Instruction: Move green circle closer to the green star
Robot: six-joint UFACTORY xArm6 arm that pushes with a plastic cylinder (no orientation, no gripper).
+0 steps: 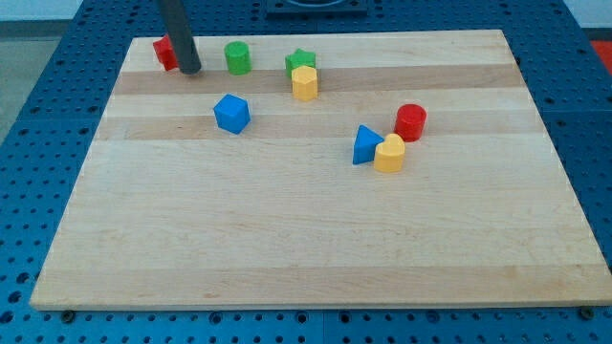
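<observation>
- The end effector here is a plain dark rod with no jaws to open or close; it grips nothing, and my tip (189, 70) rests on the tabletop (316, 239) near the view's top-left corner.
- The green circle (237, 57) stands just to the view's right of my tip, near but apart, with a clear strip of wood between them.
- The green star (299, 61) lies further along that same rightward line, beyond the green circle, and seems to touch the yellow block (305, 83) that sits just below it in the view.
- So tip, circle and star run almost in one row from the view's left to right: the circle is between my tip and its goal. I judge that a straight push toward the view's right would carry it closer to the star.
- A red block (164, 52), partly hidden by the rod, sits just behind my tip on the view's left, away from the push line.
- The blue block (231, 113) lies below and right of my tip, clear of the path.
- The circle is round, so an off-centre push may let it slip sideways.
</observation>
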